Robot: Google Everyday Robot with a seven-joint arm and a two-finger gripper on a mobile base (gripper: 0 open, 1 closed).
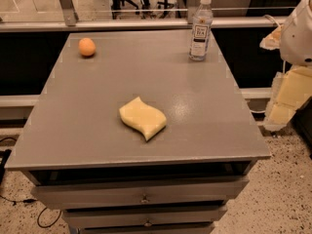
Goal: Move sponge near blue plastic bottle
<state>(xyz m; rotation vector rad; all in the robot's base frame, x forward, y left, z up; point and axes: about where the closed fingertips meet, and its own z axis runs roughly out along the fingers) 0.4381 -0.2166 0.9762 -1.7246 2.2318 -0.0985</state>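
Note:
The sponge (142,118) is a pale yellow foam pad with wavy edges, lying flat on the grey cabinet top (97,87), a little in front of its middle. The blue plastic bottle (201,28) is clear with a white cap and a white-and-dark label; it stands upright near the back right corner. My gripper (287,99) hangs at the right edge of the view, off the side of the cabinet, well to the right of the sponge and touching nothing.
An orange (87,47) lies at the back left of the top. A railing (146,23) runs behind the cabinet. Drawers (144,191) show below the front edge. The floor is speckled.

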